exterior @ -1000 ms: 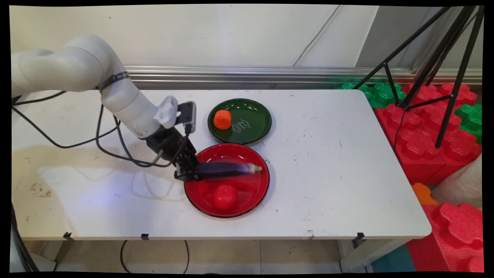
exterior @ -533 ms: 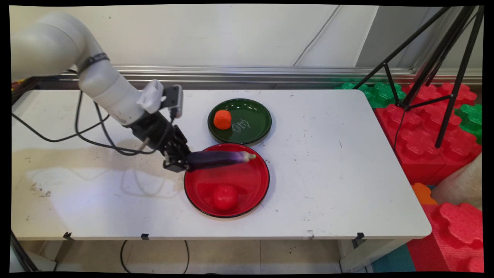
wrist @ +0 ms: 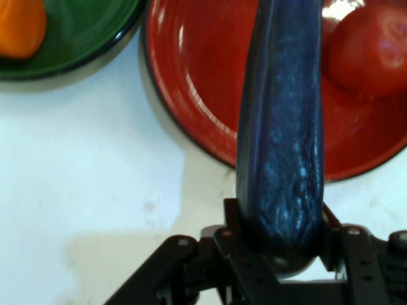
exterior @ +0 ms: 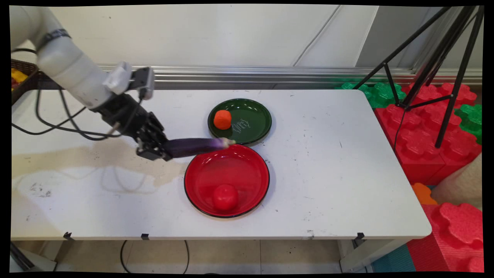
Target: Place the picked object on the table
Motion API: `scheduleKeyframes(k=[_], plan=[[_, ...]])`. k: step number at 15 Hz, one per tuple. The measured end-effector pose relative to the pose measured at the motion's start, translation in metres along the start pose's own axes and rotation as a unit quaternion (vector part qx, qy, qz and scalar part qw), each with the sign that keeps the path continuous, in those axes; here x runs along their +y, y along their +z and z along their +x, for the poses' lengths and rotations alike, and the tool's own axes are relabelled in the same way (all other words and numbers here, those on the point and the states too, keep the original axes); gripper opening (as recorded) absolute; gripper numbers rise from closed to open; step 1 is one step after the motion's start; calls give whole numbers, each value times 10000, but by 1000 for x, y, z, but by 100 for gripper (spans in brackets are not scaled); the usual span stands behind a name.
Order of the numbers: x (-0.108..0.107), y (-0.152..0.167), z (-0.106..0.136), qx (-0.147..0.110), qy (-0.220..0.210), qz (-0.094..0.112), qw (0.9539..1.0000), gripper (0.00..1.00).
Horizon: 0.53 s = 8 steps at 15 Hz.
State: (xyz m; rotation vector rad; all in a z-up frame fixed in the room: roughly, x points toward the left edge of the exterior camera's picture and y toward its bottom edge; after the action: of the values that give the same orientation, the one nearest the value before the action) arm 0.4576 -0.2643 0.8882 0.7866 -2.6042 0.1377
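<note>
Above table (exterior: 328, 162): claw (exterior: 156, 148) grips glossy, long purple eggplant (exterior: 193, 146).

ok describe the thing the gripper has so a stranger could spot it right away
On the white table, find the red plate. Above its far-left rim the black gripper is shut on a long dark purple eggplant, the only thing lifted off the table.

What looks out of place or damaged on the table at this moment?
Nothing is spilled or broken. The one odd thing: the eggplant is off the table, held level at one end by the hand, its tip over the gap between the red plate and green plate. The white table has scuffs.
</note>
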Motion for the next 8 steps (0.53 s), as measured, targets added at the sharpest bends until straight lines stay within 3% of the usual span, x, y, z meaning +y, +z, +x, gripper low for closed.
scheduleKeyframes(k=[8], plan=[[-33,-37,-46,-266,-360,363,9983,0]])
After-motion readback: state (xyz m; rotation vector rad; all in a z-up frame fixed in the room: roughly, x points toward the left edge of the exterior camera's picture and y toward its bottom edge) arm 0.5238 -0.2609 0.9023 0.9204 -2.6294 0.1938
